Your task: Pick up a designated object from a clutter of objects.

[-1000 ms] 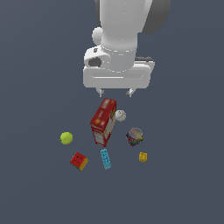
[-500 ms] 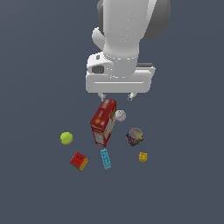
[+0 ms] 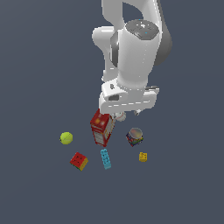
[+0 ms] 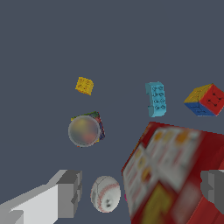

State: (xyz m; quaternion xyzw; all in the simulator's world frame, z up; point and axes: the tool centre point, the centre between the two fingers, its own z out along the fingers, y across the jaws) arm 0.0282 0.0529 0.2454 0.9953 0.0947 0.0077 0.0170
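Poised above the far side of the clutter with the gripper (image 4: 140,190) spread wide — one pale finger (image 4: 65,194) and the dark tip of the other (image 4: 214,189) stand well apart in the wrist view, nothing pinched between them. Between those fingers in that view: the white baseball (image 4: 105,194) and the top of the tall red box (image 4: 173,175), not the target. Standing upright on the dark floor (image 3: 35,183), the small can (image 3: 134,137) shows its pale lid (image 4: 83,131) to the wrist camera, so its axis runs vertical and any side-on pinch across the round body looks workable. In the exterior view, sits to the right of the red box, just beside it without clearly touching, and nearer than the claw's present spot; a shift toward the exterior view's right and nearer, then straight down, appears to be what the coming move needs. Tight on one side — the red box leans close to the can, and the baseball lies just beyond it. Farther off: the small yellow brick (image 3: 143,156), near and right of the can; the cyan toy brick (image 3: 105,158); the colourful cube (image 3: 79,161); the tennis ball (image 3: 66,138) well out to the left. Hidden in the exterior view: the top edge of the baseball, behind the white hand housing. Blurred in the wrist view: the can's lid and the box's print, too soft to read. Tennis ball out of the wrist frame altogether.
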